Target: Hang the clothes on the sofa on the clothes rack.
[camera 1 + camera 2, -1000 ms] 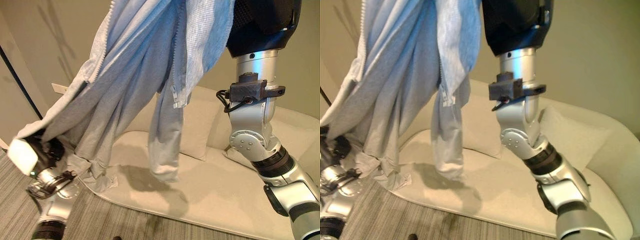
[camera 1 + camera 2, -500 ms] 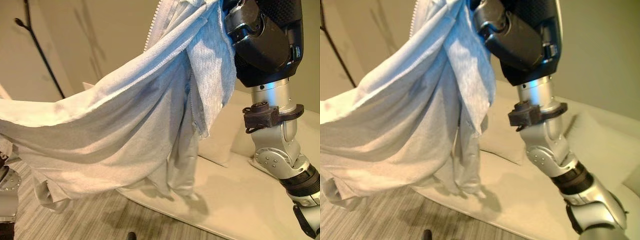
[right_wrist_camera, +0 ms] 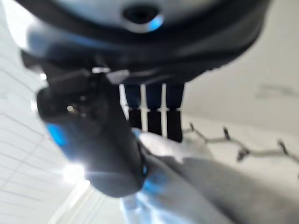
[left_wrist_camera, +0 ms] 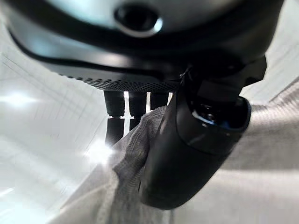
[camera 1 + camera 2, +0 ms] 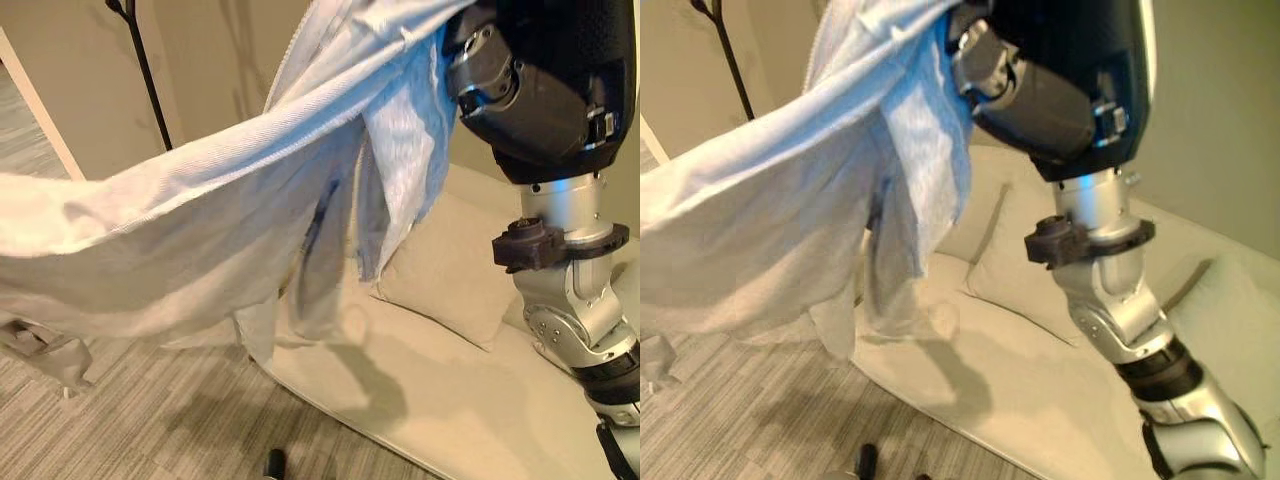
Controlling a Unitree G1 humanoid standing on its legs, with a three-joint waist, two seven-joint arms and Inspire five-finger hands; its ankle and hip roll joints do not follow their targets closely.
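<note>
One garment [image 5: 200, 230], pale grey and zippered, was clear of the cream sofa [image 5: 450, 390] and stretched in the air between both hands, so the pickup looked done and only the hanging remained. It spanned from upper right down toward the near left. A dark rack pole [image 5: 145, 70] stood at the far left, partly hidden behind the cloth. The right hand [image 3: 93, 140] pinched a fold between thumb and fingers; the left hand [image 4: 187, 154] seemed, as far as its close view showed, clamped on cloth likewise.

Pale grey-blue zip jacket [image 5: 230, 230] hangs stretched in air above cream sofa [image 5: 470, 390].
</note>
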